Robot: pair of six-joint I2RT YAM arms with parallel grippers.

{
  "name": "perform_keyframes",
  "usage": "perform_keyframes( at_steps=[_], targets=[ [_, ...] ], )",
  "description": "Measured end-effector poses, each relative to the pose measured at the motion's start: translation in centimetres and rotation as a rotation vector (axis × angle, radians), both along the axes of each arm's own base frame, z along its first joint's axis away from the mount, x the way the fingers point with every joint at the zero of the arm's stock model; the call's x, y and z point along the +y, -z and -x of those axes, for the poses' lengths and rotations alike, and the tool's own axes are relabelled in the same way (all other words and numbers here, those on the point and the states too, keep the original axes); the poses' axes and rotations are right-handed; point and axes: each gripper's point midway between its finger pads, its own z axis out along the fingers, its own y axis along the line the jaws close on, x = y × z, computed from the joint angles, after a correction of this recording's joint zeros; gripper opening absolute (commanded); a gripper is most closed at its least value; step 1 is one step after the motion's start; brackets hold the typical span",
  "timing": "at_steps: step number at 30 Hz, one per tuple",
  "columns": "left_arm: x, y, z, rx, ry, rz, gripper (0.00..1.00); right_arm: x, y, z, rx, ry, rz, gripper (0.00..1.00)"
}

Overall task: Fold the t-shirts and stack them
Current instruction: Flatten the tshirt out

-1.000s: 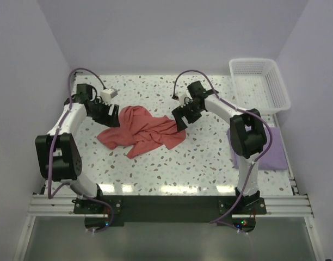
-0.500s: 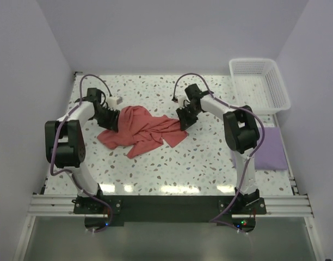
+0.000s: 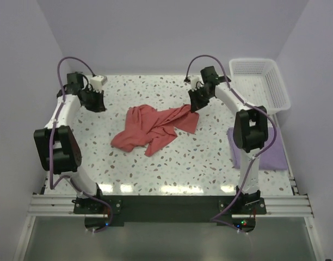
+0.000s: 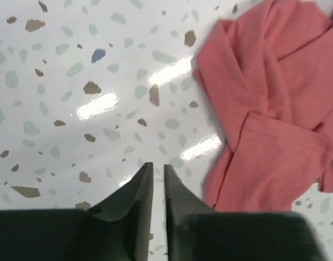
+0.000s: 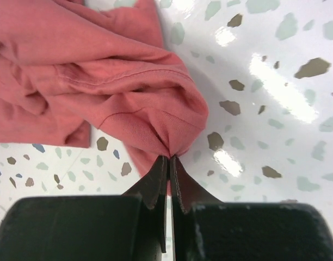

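Speckled tabletop (image 3: 155, 163) carries the red shirt (image 3: 150, 126), crumpled at centre, with the folded lavender shirt (image 3: 275, 152) at the right. A bunch of the red shirt's far right edge is pinched in the closed right pincer (image 5: 169, 159) — the left pincer (image 4: 158, 166) is shut on nothing, beside the cloth. Spreading is judged in hand; next, the left must be opened and a second edge taken.

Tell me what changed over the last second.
The right gripper shut on an edge of the crumpled salmon cloth t-shirt and dragged it toward the far right. The left gripper shut on nothing and drew back far left, off the shirt. The folded lavender t-shirt and white plastic lattice basket stayed put.
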Motion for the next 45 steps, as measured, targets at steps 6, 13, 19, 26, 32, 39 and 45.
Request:
perform_keyframes(
  at_steps=[6,13,19,26,32,39,45],
  targets=[
    [-3.5,-2.2,0.1,-0.049,0.133,0.103,0.62,-0.6,-2.9,0.2,-0.063,-0.035,0.010,0.00],
    [-10.9,1.7,3.4,0.091,0.307,0.181,0.63,-0.6,-1.6,2.2,-0.001,-0.068,0.035,0.00],
    [-12.9,5.0,3.8,0.180,0.326,0.201,0.60,-0.7,-1.5,2.3,0.001,-0.080,0.041,0.00],
    [-13.1,7.6,3.5,0.244,0.310,0.212,0.56,-0.9,-1.5,2.4,0.001,-0.090,0.049,0.00],
    [-13.7,7.5,2.8,0.238,0.316,0.224,0.40,-1.6,-1.4,2.4,0.010,-0.086,0.056,0.00],
    [-14.2,6.9,2.5,0.229,0.320,0.246,0.00,-2.2,-1.4,2.3,0.008,-0.088,0.061,0.00],
    [-12.8,4.9,1.8,0.201,0.303,0.265,0.00,-3.3,-1.4,2.1,0.008,-0.080,0.073,0.00]
  ],
)
